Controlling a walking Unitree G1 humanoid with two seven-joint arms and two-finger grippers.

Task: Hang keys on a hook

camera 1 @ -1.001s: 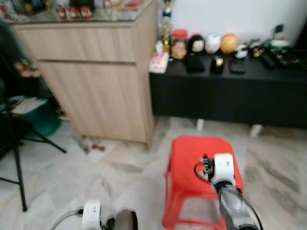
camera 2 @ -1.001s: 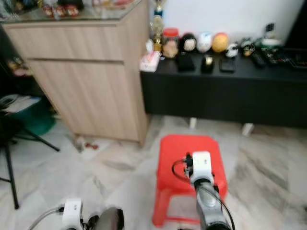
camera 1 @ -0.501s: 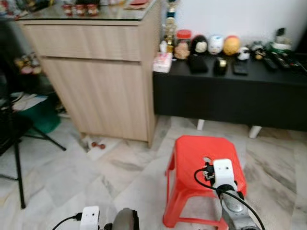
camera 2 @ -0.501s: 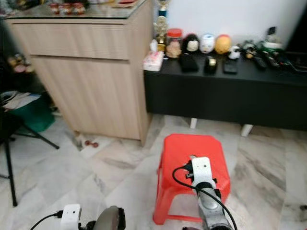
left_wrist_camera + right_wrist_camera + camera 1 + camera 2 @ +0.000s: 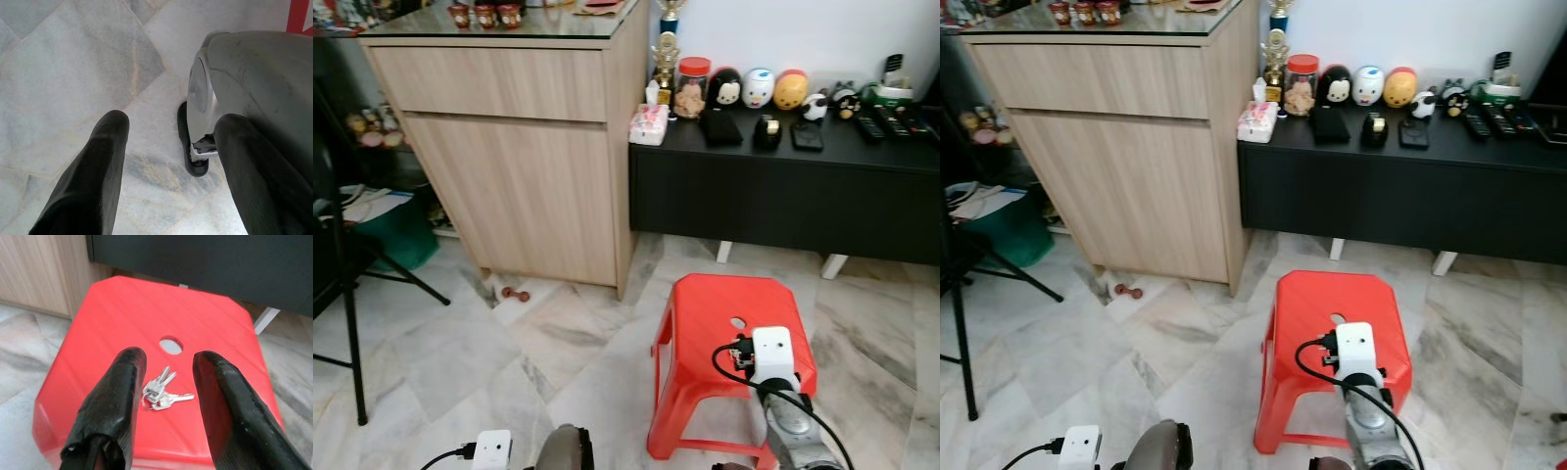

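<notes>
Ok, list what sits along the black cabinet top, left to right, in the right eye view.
Pink tissue pack → trophy → red-lidded jar → black-and-white figure → white figure → yellow figure → remotes.

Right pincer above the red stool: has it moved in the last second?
Yes, slightly. Against the red stool, the right pincer has drawn back toward the robot, uncovering the stool's hole. It hangs open above the keys.
</notes>
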